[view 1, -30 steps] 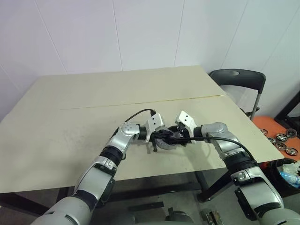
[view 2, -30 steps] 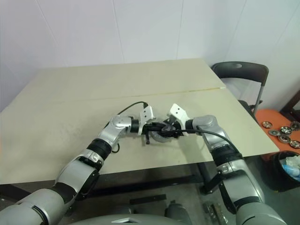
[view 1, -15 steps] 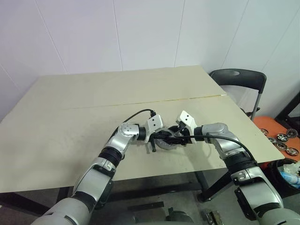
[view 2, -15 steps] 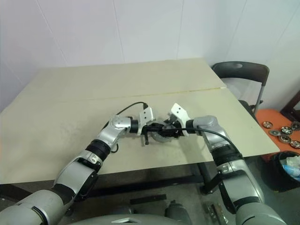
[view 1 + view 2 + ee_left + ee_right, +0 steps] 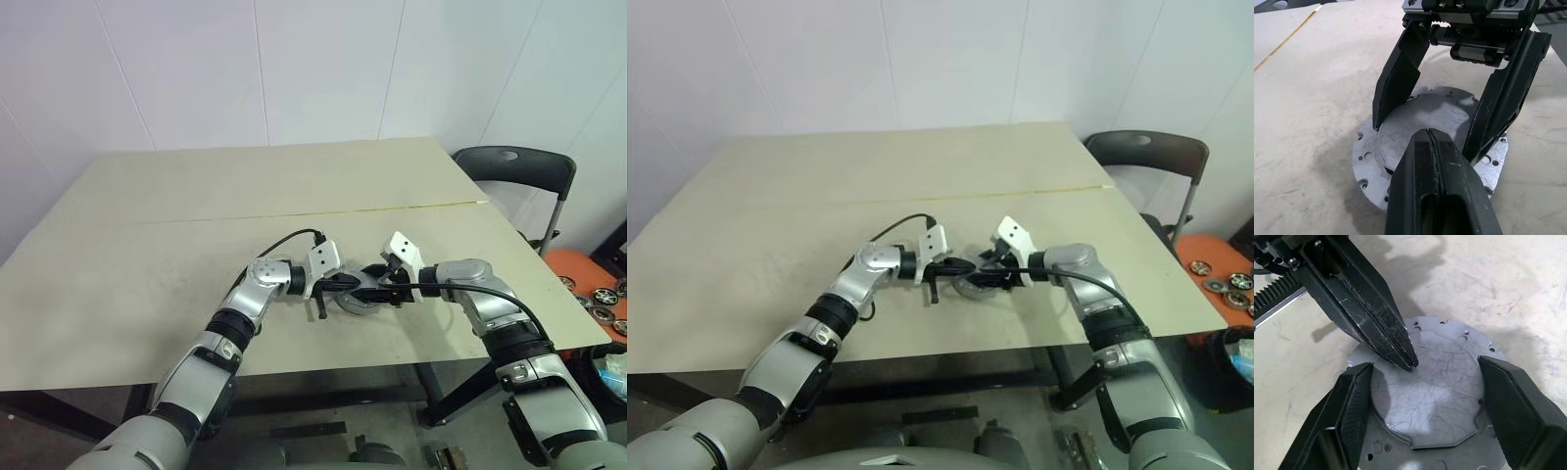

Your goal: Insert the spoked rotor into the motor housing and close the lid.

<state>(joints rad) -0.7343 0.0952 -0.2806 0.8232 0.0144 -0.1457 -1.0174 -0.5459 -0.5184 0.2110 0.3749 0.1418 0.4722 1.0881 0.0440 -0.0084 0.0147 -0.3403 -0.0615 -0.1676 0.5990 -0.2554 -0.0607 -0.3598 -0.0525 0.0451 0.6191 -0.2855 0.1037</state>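
Note:
The lid (image 5: 1440, 396), a flat scratched grey disc, lies face up inside the motor housing (image 5: 1364, 161), whose grey flange with small holes rings it. The pair rests on the table near its front edge (image 5: 361, 300). My right gripper (image 5: 1425, 364) straddles the lid, with one finger against each opposite edge. My left gripper (image 5: 1430, 134) is shut, holds nothing, and its tip is over the lid's face between the right fingers (image 5: 1398, 83). The spoked rotor is hidden.
The beige table (image 5: 196, 196) stretches wide behind and to the left of the housing. A dark chair (image 5: 514, 162) stands at the table's right end. On the floor at the right, an orange tray (image 5: 1215, 269) holds several small wheels.
The whole picture has shifted a little, so the camera has moved. The right gripper and the lid about keep their places, but the left gripper has shifted a little to the left relative to the lid.

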